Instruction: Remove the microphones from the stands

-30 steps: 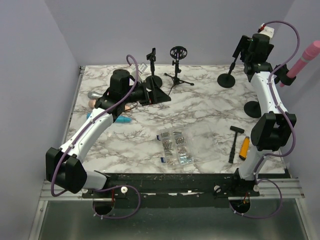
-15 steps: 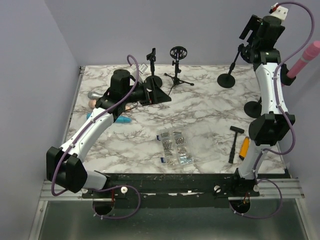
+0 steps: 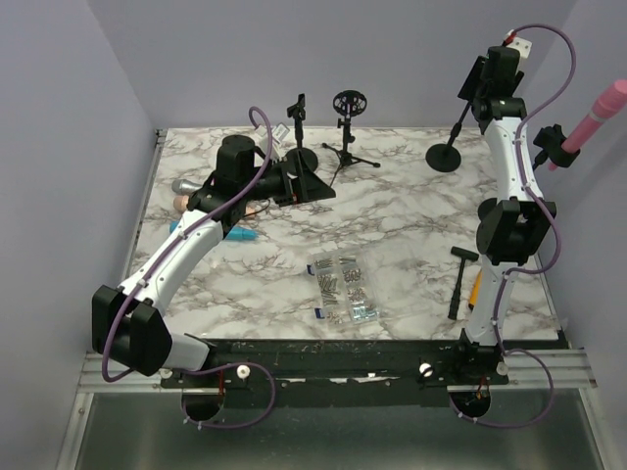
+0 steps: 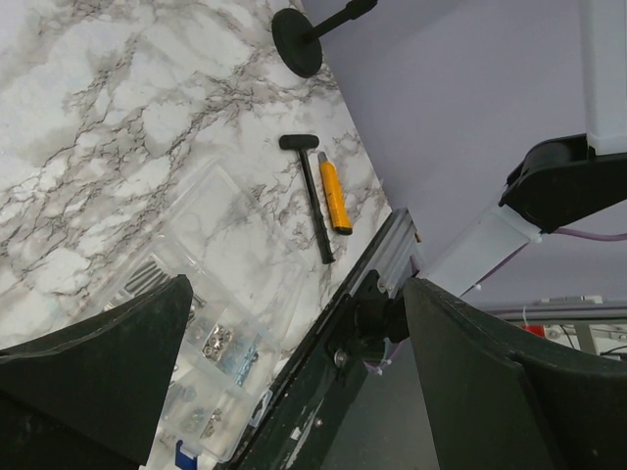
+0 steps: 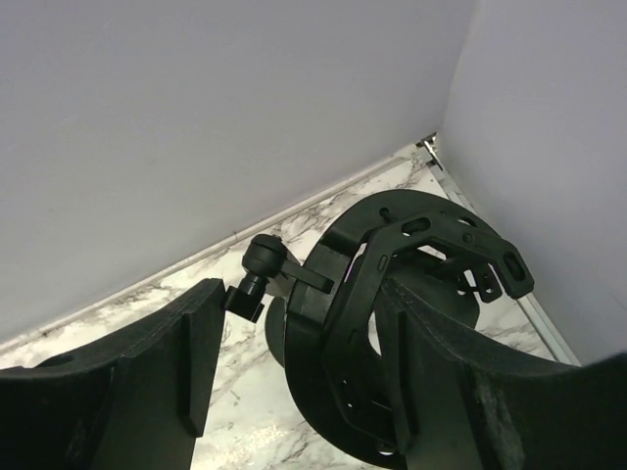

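Observation:
The pink microphone [image 3: 596, 116] sits tilted in the clip of a black stand [image 3: 549, 145] at the far right, its round base [image 3: 493, 210] partly behind my right arm. My right gripper [image 3: 474, 86] is raised at the back right, well left of the microphone, at the top of another black stand [image 3: 446, 157]. In the right wrist view this gripper [image 5: 299, 294] is open, its jaws on either side of that stand's black ring mount [image 5: 392, 284]. My left gripper [image 3: 304, 183] is raised at the back left; it [image 4: 294, 289] is wide open and holds nothing.
A clear box of screws [image 3: 345, 289] lies mid-table. A black hammer [image 3: 458, 279] and an orange tool [image 3: 479, 289] lie near my right arm's base. A phone-clip stand [image 3: 299, 127] and a small tripod mount [image 3: 346, 108] stand at the back.
My right arm swung its wrist left and back, away from the pink microphone, onto the ring mount of the back stand. Its jaws narrowed. The left arm stayed still.

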